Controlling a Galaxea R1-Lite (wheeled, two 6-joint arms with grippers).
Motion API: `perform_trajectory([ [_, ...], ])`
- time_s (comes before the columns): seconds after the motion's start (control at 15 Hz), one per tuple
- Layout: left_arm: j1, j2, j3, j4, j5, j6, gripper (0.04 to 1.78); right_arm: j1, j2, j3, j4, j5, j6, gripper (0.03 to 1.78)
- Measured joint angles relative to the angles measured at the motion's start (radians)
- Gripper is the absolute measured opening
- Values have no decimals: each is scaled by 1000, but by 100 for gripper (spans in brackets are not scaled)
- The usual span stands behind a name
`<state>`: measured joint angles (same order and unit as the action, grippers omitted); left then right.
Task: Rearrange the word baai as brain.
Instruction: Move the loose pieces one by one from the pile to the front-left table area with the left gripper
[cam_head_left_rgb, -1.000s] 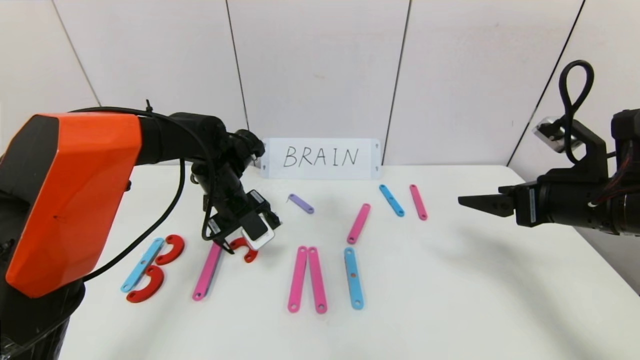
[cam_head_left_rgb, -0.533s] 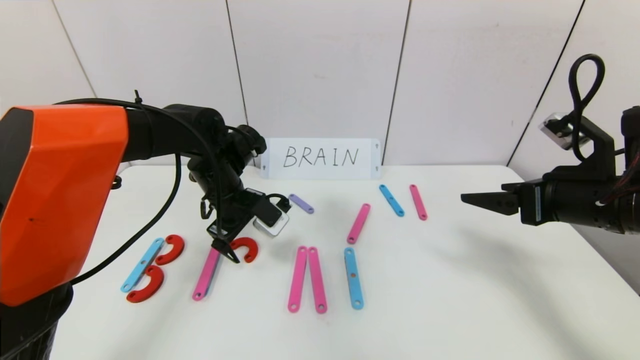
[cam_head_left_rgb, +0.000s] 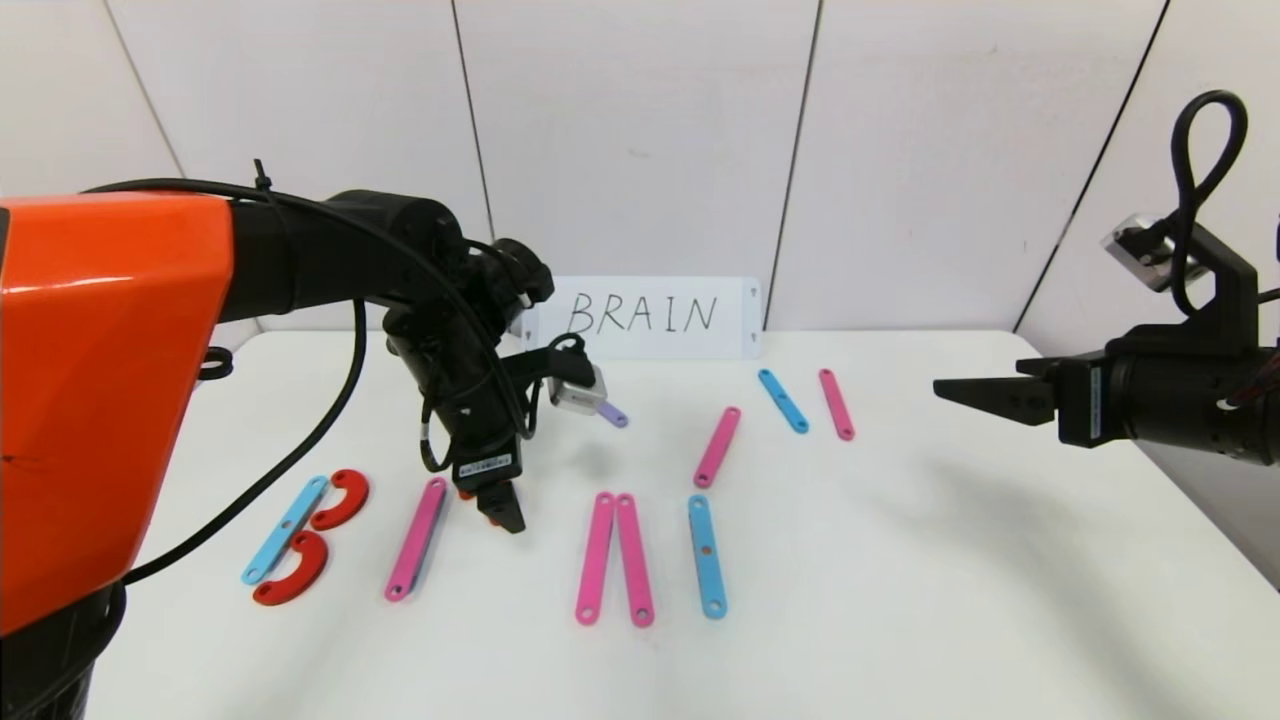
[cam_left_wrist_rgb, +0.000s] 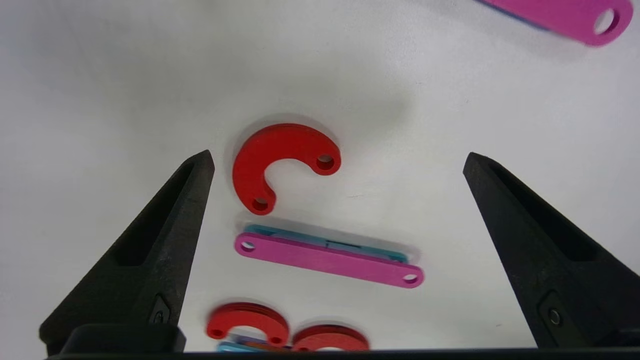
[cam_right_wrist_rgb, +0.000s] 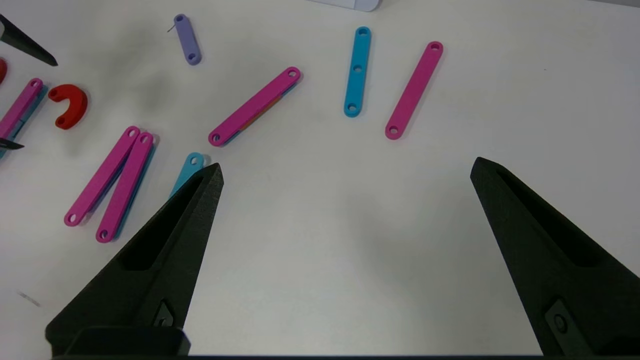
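The strip letters lie in a row on the white table. A blue strip with two red curves forms a B at the left. A pink strip lies next to it, stacked on a blue one. A loose red curve lies beside that strip's far end. My left gripper points down over this curve, open and empty. In the head view it hides most of the curve. My right gripper hovers open and empty at the right.
Two pink strips and a blue strip lie mid-table. Behind them lie a pink strip, a lilac strip, a blue strip and a pink strip. The white BRAIN card stands at the back wall.
My left wrist has turned, so the fingers now point straight down over the loose red curve. The curve has not moved. My right arm has drawn back a little to the right.
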<state>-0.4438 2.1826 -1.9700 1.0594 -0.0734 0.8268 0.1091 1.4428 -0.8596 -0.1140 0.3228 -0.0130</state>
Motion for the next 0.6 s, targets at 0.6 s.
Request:
perform_trajectory([
  [0.6, -86, -27, 7, 2, 176, -1041, 174, 3, -3, 1, 1, 0, 0, 173],
])
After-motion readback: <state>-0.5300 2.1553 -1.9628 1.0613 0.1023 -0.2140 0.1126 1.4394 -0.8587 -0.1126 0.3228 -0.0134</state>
